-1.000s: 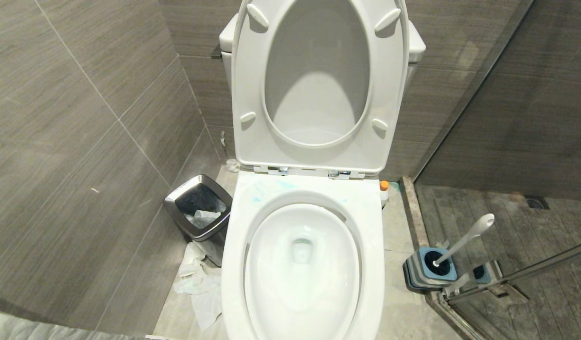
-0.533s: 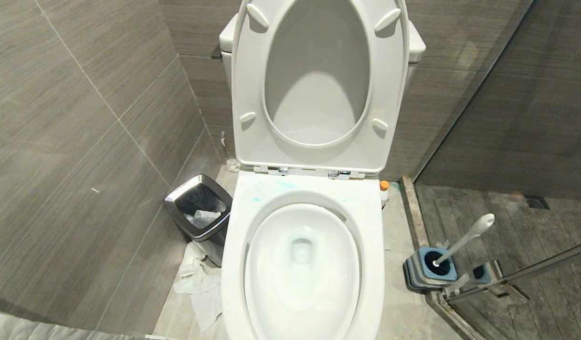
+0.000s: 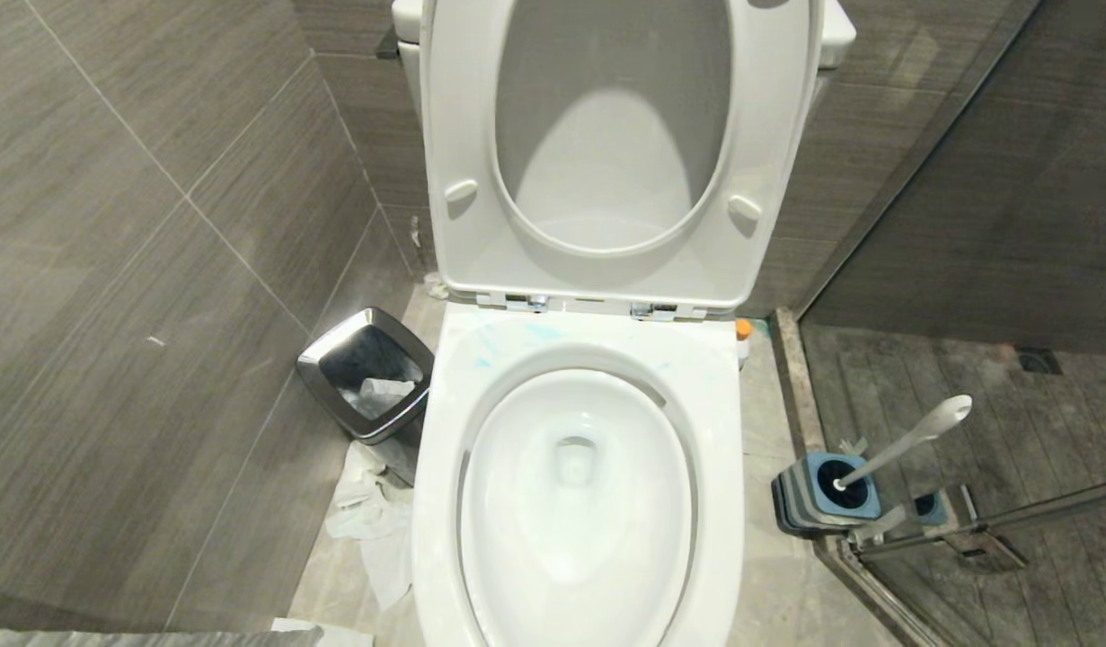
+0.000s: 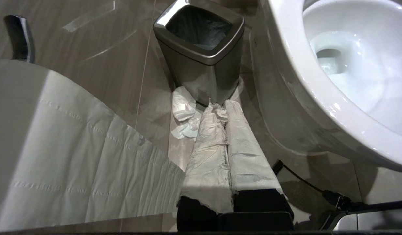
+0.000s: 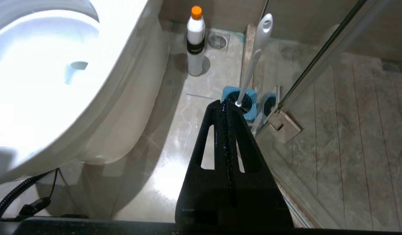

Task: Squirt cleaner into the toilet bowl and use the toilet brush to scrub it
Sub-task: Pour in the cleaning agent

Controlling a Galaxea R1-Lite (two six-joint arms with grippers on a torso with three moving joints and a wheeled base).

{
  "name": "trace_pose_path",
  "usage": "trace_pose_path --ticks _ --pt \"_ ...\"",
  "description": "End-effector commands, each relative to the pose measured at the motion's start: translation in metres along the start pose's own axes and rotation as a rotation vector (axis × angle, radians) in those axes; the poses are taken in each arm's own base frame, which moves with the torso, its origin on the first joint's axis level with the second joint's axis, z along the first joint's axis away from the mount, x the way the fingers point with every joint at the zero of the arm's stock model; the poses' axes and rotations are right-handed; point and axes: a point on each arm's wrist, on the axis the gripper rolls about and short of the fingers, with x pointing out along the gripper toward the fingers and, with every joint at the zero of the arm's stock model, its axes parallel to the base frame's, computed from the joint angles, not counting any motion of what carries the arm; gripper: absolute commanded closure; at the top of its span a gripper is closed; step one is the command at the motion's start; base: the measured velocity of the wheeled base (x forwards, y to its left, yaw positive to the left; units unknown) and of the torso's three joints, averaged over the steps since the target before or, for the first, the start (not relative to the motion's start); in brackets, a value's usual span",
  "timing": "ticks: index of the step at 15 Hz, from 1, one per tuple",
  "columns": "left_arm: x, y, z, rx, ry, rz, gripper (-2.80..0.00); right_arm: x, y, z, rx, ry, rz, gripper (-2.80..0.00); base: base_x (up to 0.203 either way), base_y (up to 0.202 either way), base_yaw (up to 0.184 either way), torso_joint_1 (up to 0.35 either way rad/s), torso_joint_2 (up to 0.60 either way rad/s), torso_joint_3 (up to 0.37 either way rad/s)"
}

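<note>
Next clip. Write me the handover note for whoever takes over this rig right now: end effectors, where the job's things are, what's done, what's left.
Left end effector: shut, empty, low beside the waste bin.
Right end effector: shut, empty, pointing toward the toilet brush.
Cleaner bottle: capped, upright on the floor to the right of the toilet bowl.
Brush: in its blue holder by the glass door.
Seat and lid are up; faint blue smears on the back rim.
Nothing picked up. Left: squirt cleaner, scrub.

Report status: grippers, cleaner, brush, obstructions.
Left gripper and right gripper shut, empty. Orange-capped whitish cleaner bottle on floor beside white toilet bowl. Long white toilet brush in blue holder. Nothing blocking.
</note>
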Motion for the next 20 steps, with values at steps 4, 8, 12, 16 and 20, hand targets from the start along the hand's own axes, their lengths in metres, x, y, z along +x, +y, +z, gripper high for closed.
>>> trace_pose_path --ticks 4,8,12,16,20 --pt "0.0005 -0.0002 -0.0017 0.001 0.008 -0.001 0.0 0.0008 0.0 -0.0034 -0.001 0.011 0.0 0.0 0.0 0.0 0.0 0.003 0.0 -0.196" --pt "0.0005 -0.0002 -0.0016 0.001 0.006 -0.001 0.0 0.0008 0.0 -0.0034 -0.001 0.011 0.0 0.0 0.0 0.0 0.0 0.006 0.0 -0.194" --pt "0.0007 -0.0002 -0.002 0.001 0.008 -0.001 0.0 0.0008 0.0 -0.0034 -0.001 0.011 0.0 0.0 0.0 0.0 0.0 0.005 0.0 -0.194" --pt "0.0007 -0.0002 -0.002 0.001 0.008 -0.001 0.0 0.0008 0.0 -0.0034 -0.001 0.011 0.0 0.0 0.0 0.0 0.0 0.001 0.0 -0.199" --pt "0.0007 -0.0002 -0.002 0.001 0.008 -0.001 0.0 0.0008 0.0 -0.0034 0.001 0.011 0.0 0.0 0.0 0.0 0.0 0.006 0.0 -0.147"
